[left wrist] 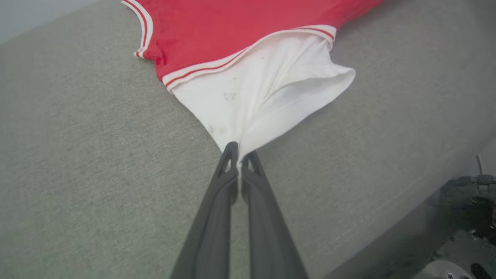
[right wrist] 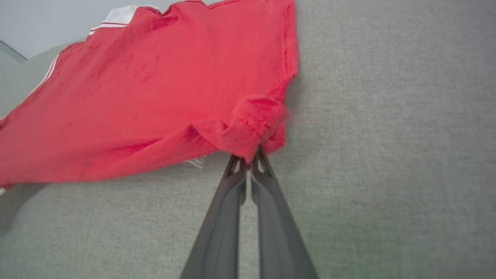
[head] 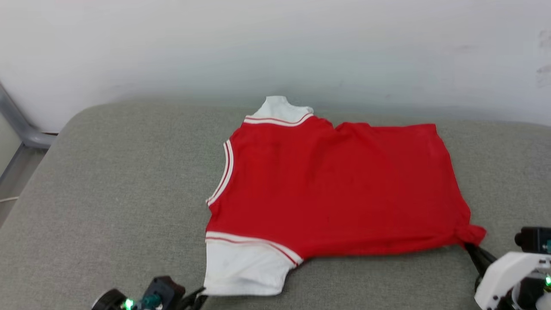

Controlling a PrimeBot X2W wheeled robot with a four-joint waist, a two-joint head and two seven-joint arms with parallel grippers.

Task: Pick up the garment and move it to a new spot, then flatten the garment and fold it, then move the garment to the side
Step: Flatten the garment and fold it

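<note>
The garment (head: 335,189) lies spread on the grey cushion, plain red side up, collar to the left, hem to the right; no lettering shows. My left gripper (head: 202,293) is shut on the edge of the near white sleeve (head: 243,267); in the left wrist view the gripper (left wrist: 239,150) pinches the sleeve (left wrist: 263,89) into a point. My right gripper (head: 468,246) is shut on the near hem corner (head: 473,234), which is bunched up. The right wrist view shows that gripper (right wrist: 249,158) closed on the red corner (right wrist: 252,128), lifted slightly off the cushion.
The grey fabric cushion (head: 112,202) spans the whole work area, with bare room left of the garment. A pale wall (head: 275,47) rises behind it. A grey metal frame (head: 19,125) stands at the far left, and the cushion's front edge (left wrist: 407,209) drops off near my body.
</note>
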